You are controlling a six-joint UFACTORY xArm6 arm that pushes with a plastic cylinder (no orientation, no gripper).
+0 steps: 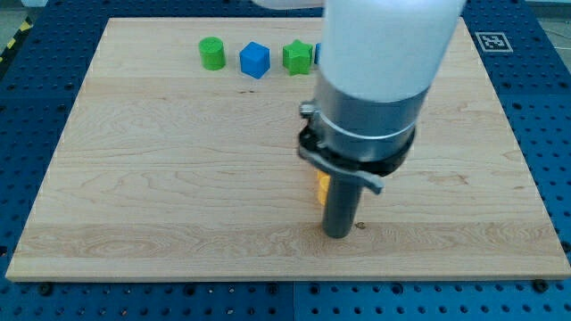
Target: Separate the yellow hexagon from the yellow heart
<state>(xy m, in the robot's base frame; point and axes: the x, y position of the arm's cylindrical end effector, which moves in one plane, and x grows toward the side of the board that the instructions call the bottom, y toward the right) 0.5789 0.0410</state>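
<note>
A yellow block (321, 187) shows only as a small sliver at the left of the rod, near the board's lower middle; its shape cannot be made out. The arm hides the rest of it, and I cannot tell whether a second yellow block lies behind. My tip (338, 234) rests on the board just below and to the right of that yellow sliver, close to or touching it.
A row of blocks stands near the view's top: a green cylinder (211, 53), a blue cube (254, 60), a green star (297, 57) and a blue block's edge (318, 53) partly hidden by the arm. The wooden board (134, 178) lies on a blue perforated table.
</note>
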